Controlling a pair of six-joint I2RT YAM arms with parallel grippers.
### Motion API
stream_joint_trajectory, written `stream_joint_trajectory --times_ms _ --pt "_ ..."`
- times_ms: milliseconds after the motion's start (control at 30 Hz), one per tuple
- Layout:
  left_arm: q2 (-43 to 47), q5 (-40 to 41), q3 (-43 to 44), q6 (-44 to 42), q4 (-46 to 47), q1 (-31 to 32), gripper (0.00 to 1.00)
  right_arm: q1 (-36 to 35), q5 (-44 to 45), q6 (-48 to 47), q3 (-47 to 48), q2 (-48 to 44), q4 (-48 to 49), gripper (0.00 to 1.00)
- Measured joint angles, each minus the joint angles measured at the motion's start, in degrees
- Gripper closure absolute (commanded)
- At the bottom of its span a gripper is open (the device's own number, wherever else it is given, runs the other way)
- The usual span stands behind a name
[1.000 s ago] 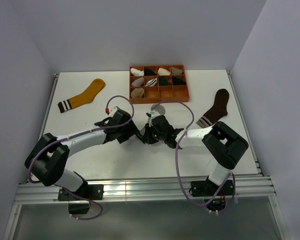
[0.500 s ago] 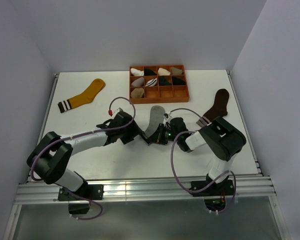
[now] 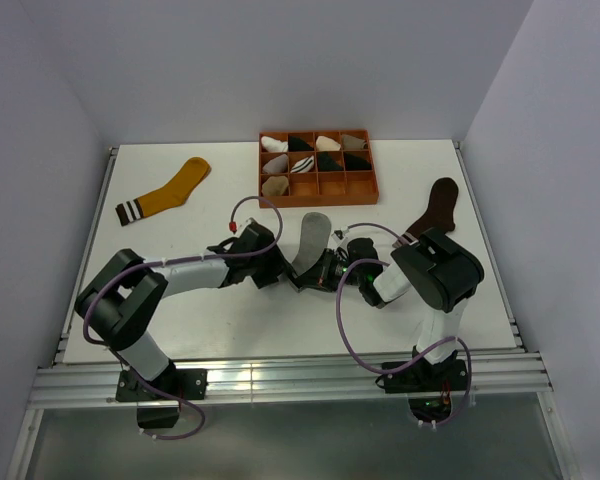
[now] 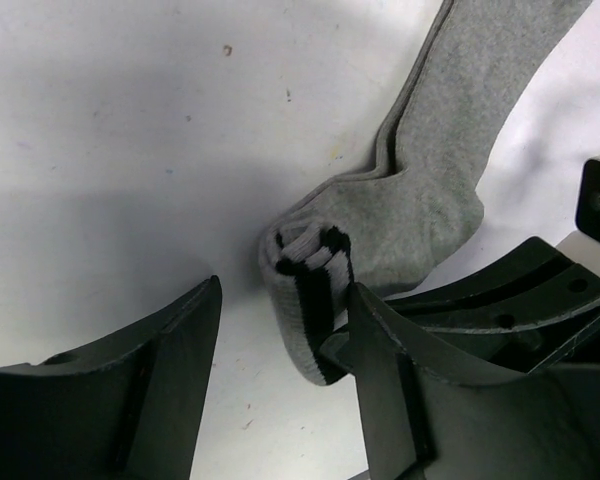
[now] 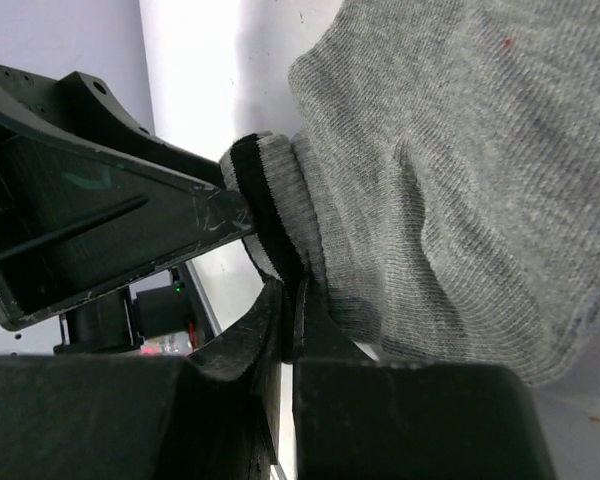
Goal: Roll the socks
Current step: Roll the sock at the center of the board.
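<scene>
While its 2 black fingers stand spread on the white counter, the left gripper straddles the rolled, black-striped cuff of the grey sock. The cuff touches the finger on the right of the left wrist view, and a strip of bare counter shows between it and the other finger.

Facing it from the opposite side, the right gripper has its fingers pressed together, pinching a fold of the same sock just beside that cuff.

From above, the 2 grippers meet near the middle of the counter. The grey sock runs away from them toward the far side, its toe end near an orange tray. The tray is divided into 12 compartments. Small sock bundles in white, black and beige sit in its 2 far rows, with 1 more in the near left compartment.

Well apart from both arms, the mustard-yellow sock lies flat at the far left, its striped cuff toward the left edge. The dark brown sock lies flat at the far right, its striped cuff near the raised elbow of the right arm.
</scene>
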State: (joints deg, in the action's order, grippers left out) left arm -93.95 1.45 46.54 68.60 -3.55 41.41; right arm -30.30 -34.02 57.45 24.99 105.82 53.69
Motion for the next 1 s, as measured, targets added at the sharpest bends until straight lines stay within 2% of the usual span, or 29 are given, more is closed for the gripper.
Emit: stream_joint_trajectory --times_ms 167,300,367,400,433,500,567,733,833,1000 --pt "-1.62 0.07 1.14 -0.13 0.44 0.04 0.52 0.24 -0.50 0.20 0.07 0.31 0.22 1.00" --pt "-2.93 -0.04 1.75 -0.20 0.92 0.04 0.67 0.31 -0.57 0.15 0.15 0.28 0.02 1.00" --pt "-3.72 -0.15 2.32 -0.24 1.01 0.09 0.78 0.31 -0.66 -0.15 0.42 0.17 -0.68 0.96" --pt "-3.89 -0.22 2.60 -0.31 0.92 0.11 0.86 0.31 -0.74 -0.52 0.66 0.02 -1.33 0.93" --pt "-4.09 -0.28 3.10 -0.48 0.61 0.13 0.90 0.31 -0.74 -0.96 0.90 -0.39 -2.32 0.86" --pt "-4.33 -0.26 3.93 -0.72 -0.20 0.31 0.98 0.31 -0.46 -2.14 1.07 -1.60 -4.17 0.79" --pt "-4.39 -0.02 4.61 -1.42 -1.09 0.61 1.00 0.28 0.11 -3.98 1.22 -3.43 -6.99 0.70" --pt "-4.98 1.60 7.54 -3.30 -6.01 1.29 1.00 -2.01 6.21 -11.93 1.70 -13.25 -20.96 0.59" --pt "-5.73 2.73 9.70 -4.68 -9.20 1.44 1.00 -8.11 16.79 -18.53 2.47 -21.81 -30.80 0.54" --pt "-6.12 3.80 11.47 -6.25 -12.50 1.60 0.99 -20.48 33.99 -27.52 5.01 -28.96 -37.57 0.52"
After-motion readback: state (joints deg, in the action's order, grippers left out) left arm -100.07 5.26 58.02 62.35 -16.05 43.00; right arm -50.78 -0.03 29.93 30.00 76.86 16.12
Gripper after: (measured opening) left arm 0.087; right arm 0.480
